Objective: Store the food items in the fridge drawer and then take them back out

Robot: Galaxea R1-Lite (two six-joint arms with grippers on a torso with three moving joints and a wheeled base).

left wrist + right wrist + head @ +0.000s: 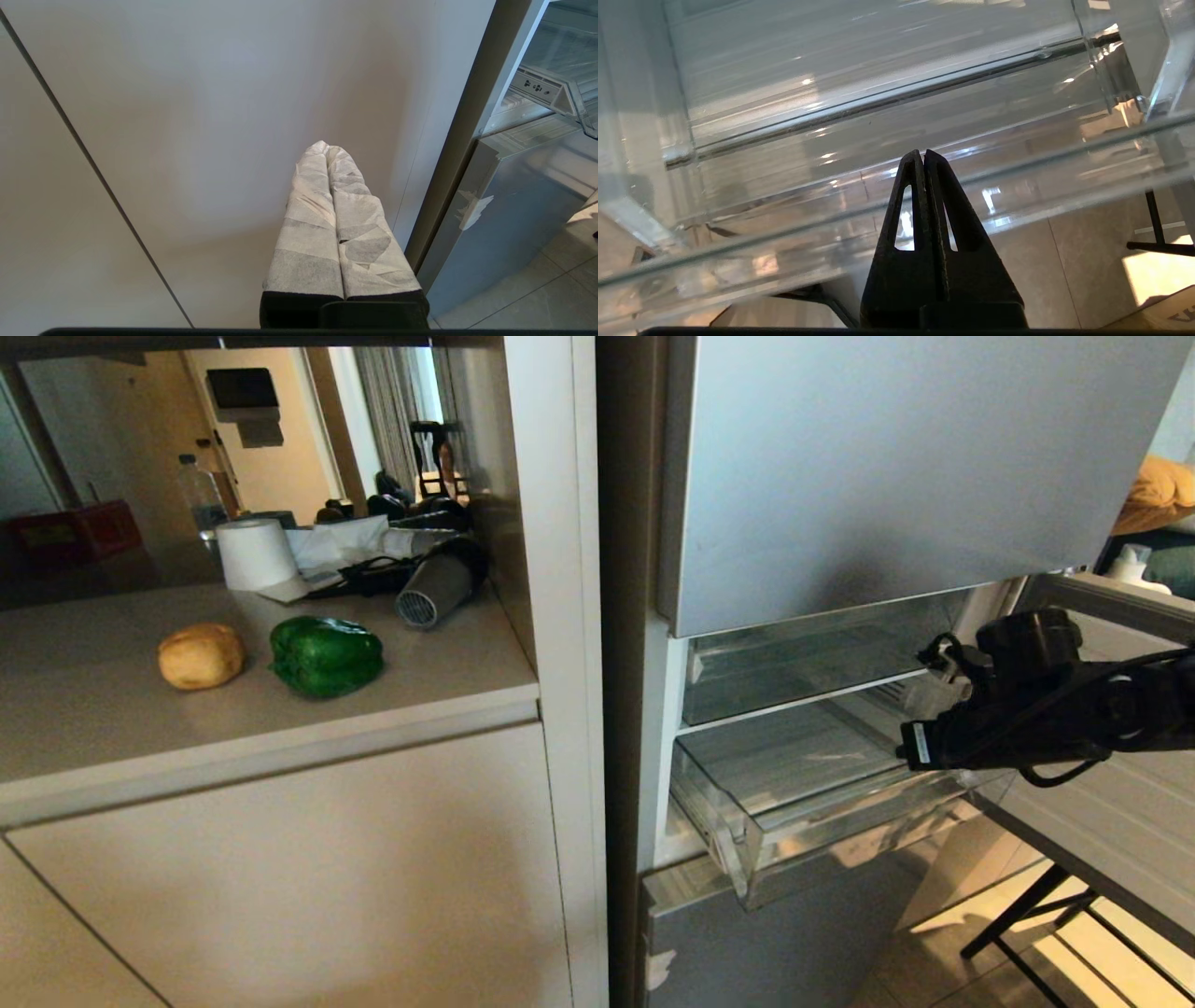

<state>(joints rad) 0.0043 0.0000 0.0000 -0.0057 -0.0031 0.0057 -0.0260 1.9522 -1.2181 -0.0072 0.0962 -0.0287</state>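
I see the silver-grey fridge (840, 476) filling the right half of my head view, its lower compartment open. To its left stands a pale cabinet (280, 859) whose worktop (93, 728) carries the food.

The fridge drawer (775, 803) is pulled out from the fridge body, a wide shallow clear bin. Its long axis runs across the fridge opening, roughly from 8 o'clock to 2 o'clock in my head view, and its transparent front faces out toward 5 o'clock. I see nothing lying in it. Above it sits a second clear bin (794, 672), pushed in.

My right arm comes in from 3 o'clock, and the right hand (923, 156) sits just over the drawer's front lip with its two black fingers pressed together, holding nothing. Whether the tips touch the plastic I cannot tell.

My left hand (325, 147) is out of the head view; its wrist camera shows the white-wrapped fingers closed against each other, empty, pointing at the cabinet front beside the fridge's lower corner.

On the worktop, the green bell pepper (326, 655) lies on its side, its long axis about 9 to 3 o'clock. The potato (201, 655) sits just beside it at 9 o'clock, apart from it, also lying level. Behind them are a paper roll (254, 553) and a grey hair dryer (437, 586).
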